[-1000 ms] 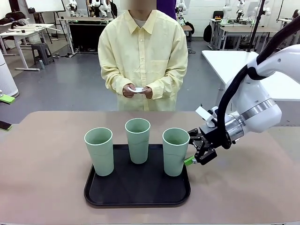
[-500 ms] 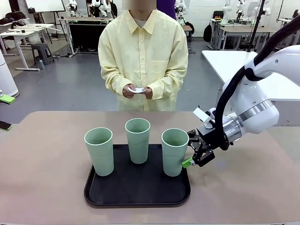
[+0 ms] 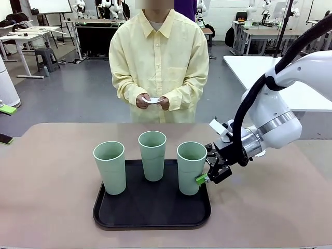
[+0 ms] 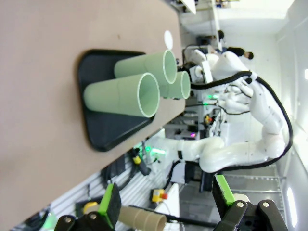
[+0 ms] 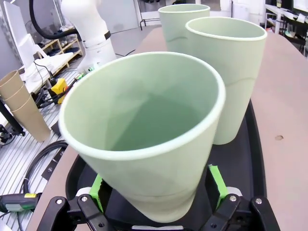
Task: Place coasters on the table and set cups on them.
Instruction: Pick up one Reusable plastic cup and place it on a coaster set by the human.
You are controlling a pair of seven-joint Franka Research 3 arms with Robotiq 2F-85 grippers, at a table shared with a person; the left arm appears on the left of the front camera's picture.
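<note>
Three pale mint-green cups stand on a black tray point(image 3: 150, 210) on the beige table point(image 3: 46, 197): the left cup point(image 3: 110, 167), the middle cup point(image 3: 152, 155) and the right cup point(image 3: 191, 166). My right gripper point(image 3: 200, 176) comes in low from the right and is open around the right cup point(image 5: 144, 139) near its base, a green pad on each side. Across the table a person holds small white coasters point(image 3: 152, 99) in both hands at waist height. My left gripper point(image 4: 166, 197) hangs open and holds nothing, far from the cups point(image 4: 122, 94).
A dark finger of my left gripper shows at the front view's left edge. Bare tabletop spreads left, right and behind the tray. A white table point(image 3: 249, 65) stands beyond the right corner. Seen from the left wrist, the tray point(image 4: 103, 130) stretches toward the right arm.
My right gripper has slid a little to the left, and the right cup has shifted left with it on the tray. The person and the other cups have stayed still.
</note>
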